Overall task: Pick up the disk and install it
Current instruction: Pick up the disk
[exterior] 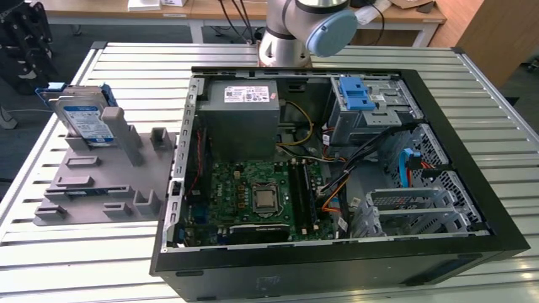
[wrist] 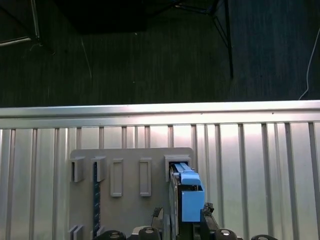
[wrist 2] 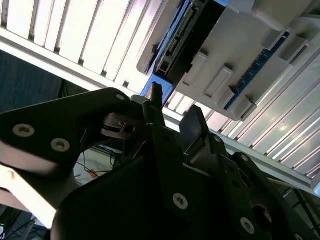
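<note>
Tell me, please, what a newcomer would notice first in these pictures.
The open computer case dominates the middle of the exterior view, its green board exposed. On the exterior view's left, the disk stands upright in a grey holder; the first wrist view shows its blue frame close up.

I work in a robotics lab set up for computer assembly. My arm's base (exterior: 282,47) stands at the far edge of a slatted aluminium table (exterior: 84,252). On the table lies an open desktop computer case (exterior: 337,278) with its motherboard (exterior: 261,189) bared. Beside it a grey parts fixture (exterior: 110,183) holds the disk (exterior: 84,120) upright. Behind stand wooden desks (exterior: 219,9) with hanging cables (exterior: 229,22), and the floor (wrist: 150,60) is dark.
</note>
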`<state>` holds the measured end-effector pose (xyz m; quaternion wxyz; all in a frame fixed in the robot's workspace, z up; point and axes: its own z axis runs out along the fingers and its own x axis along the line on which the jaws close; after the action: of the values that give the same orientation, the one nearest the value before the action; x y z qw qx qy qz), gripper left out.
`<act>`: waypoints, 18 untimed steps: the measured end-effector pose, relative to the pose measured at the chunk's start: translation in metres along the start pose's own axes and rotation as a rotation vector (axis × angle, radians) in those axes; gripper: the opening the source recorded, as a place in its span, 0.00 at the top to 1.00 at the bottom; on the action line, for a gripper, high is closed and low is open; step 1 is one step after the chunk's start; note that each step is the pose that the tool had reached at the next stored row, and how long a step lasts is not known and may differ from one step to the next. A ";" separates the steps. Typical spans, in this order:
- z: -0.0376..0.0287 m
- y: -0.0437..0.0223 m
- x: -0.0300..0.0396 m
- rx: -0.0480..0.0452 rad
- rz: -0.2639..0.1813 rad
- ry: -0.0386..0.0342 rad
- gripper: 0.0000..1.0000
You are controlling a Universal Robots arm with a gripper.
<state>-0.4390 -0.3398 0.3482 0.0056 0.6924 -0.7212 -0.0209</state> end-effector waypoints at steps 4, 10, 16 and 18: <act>0.0041 -0.0001 -0.0001 0.0021 -0.001 0.0000 0.58; 0.0047 -0.0001 -0.0001 0.0022 -0.001 0.0000 0.58; 0.0048 -0.0001 -0.0001 0.0026 -0.001 0.0000 0.58; 0.0052 -0.0001 0.0000 0.0045 -0.002 -0.0001 0.58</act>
<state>-0.4390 -0.3397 0.3430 0.0040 0.6931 -0.7206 -0.0193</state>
